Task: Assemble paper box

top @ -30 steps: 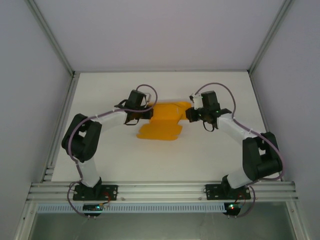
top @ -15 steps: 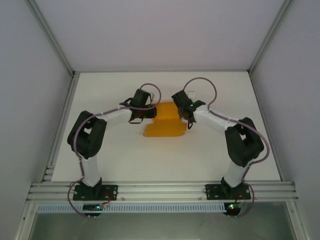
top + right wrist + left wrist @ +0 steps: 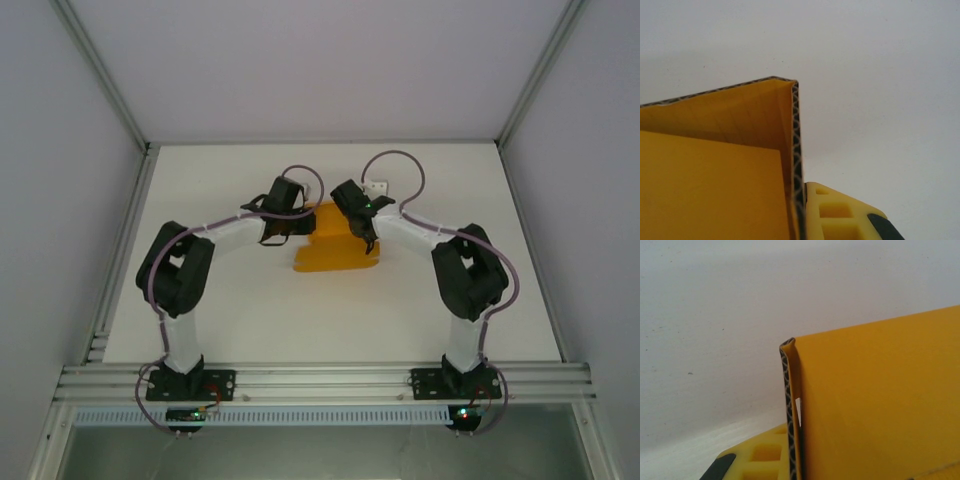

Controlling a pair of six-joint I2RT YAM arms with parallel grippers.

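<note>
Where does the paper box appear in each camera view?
Top external: paper box in the middle of the table, between the two arms.
Left wrist: right half of the picture.
Right wrist: lower left.
Shared landmark: its corrugated cut edge, upright in both wrist views.

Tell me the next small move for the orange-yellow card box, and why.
Probably let go of the right wall and keep hold of the left: the left gripper and right gripper each pinch an opposite raised wall of the orange-yellow corrugated card box, while its near flap lies flat on the white table.
</note>
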